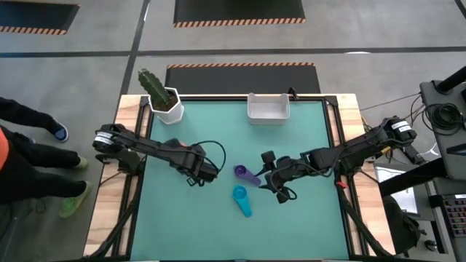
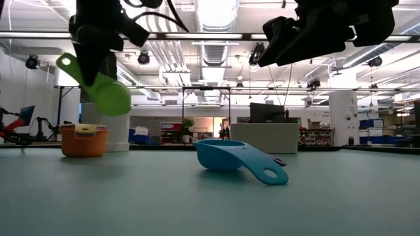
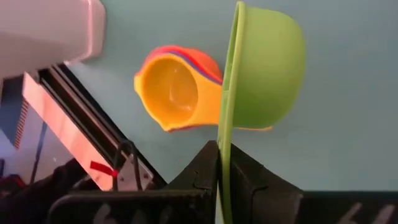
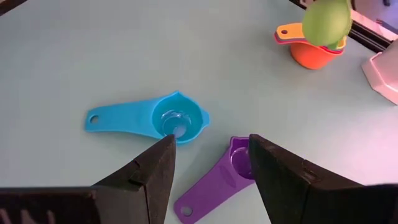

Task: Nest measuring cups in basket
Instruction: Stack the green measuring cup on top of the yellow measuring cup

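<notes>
My left gripper (image 1: 210, 173) is shut on a green measuring cup (image 2: 108, 95), held in the air over a nested stack of orange, red and yellow cups (image 2: 84, 139) that stands on its base on the table's left part. My right gripper (image 4: 211, 165) is open and hovers above the table's middle. A purple cup (image 4: 217, 180) lies on the table below the gap between its fingers. A teal-blue cup (image 1: 242, 200) lies nearby on the near side. The white basket (image 1: 268, 108) stands at the far edge. My left gripper pinches the green cup's flat handle (image 3: 224, 134) between its two fingers, which lie along the handle. The bowl (image 3: 267, 68) juts out past the fingertips. The cup is lifted clear and tilted, bowl lowest, handle end (image 2: 65, 62) up, just above the stack (image 3: 177, 90).
A white pot with a green cactus (image 1: 164, 98) stands at the far left corner, close behind the stack. A person's legs and shoes (image 1: 44, 156) show left of the table. The green mat (image 1: 306, 225) is bare toward the near edge.
</notes>
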